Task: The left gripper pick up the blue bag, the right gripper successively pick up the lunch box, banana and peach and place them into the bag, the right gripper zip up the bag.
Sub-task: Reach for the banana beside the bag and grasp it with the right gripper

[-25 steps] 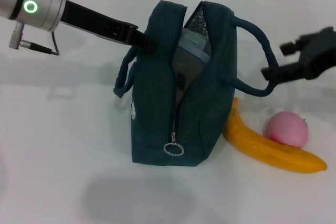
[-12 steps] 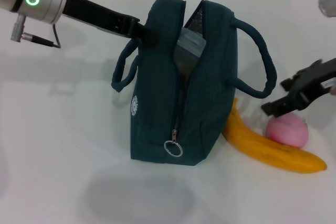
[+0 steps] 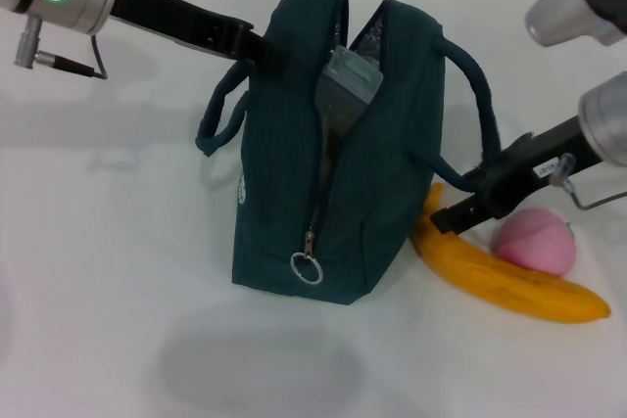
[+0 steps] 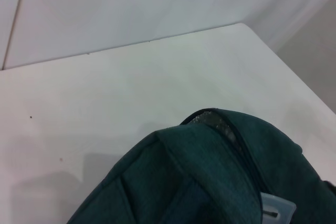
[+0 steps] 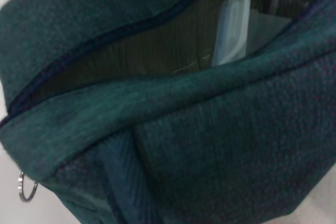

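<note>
Blue bag (image 3: 333,163) stands unzipped mid-worktop (image 3: 98,271) in the head view, one lunch box (image 3: 345,80) poking out; the left tool (image 3: 257,49) pinches its far-left rim, while the right tool (image 3: 460,210), grip unclear, sits at one banana (image 3: 509,281) beside one peach (image 3: 534,245). Left wrist view shows the bag's top and a lunch box corner. Right wrist view shows the gaping zip and the one ring pull (image 5: 25,187).

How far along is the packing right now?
The lunch box already sits inside the open bag, which the left gripper holds by its top edge. The right gripper is low at the banana. Banana, peach and zipping remain.
</note>
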Controlling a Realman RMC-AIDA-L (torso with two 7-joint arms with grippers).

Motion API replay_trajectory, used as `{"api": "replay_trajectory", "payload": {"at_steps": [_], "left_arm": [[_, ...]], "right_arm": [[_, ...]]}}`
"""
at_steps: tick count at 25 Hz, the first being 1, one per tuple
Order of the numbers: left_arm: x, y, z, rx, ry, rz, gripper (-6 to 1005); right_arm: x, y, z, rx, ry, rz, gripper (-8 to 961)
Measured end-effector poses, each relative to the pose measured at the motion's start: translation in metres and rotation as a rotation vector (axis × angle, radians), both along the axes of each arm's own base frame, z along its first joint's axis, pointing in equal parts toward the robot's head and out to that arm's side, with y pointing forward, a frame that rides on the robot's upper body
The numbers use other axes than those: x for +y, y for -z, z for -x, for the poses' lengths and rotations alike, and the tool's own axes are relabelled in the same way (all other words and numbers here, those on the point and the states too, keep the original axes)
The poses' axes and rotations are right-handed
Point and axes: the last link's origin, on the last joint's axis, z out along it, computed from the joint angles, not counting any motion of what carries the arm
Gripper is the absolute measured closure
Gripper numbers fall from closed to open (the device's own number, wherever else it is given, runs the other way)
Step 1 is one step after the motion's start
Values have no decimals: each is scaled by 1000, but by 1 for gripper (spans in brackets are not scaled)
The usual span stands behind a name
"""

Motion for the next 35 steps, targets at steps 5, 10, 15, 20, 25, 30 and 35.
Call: {"api": "replay_trajectory", "payload": {"at_steps": [5,10,15,20,25,30,35], "left_arm": [[1,-1,0,22,3,-2,944],[3,-1,0,26,4,-5,943],[5,-4,0,29,3,-16,943],[5,-4,0,30,1,-17,943],[5,-5,0,29,-3,-17,943],[5,-5,1,27,-4,-19,943],[4,-5,2,25,-8,-18,943]], "right_arm": [[6,11,-1,-15,37,40,188],[8,13,2,-18,47,47,188],[7,21,-1,-36,81,92,188],[6,24,-1,-46,99,113,189],[3,27,-3,-75,109,133,189],[2,29,-5,-94,111,142,189],[2,29,-6,-96,114,144,189]]}}
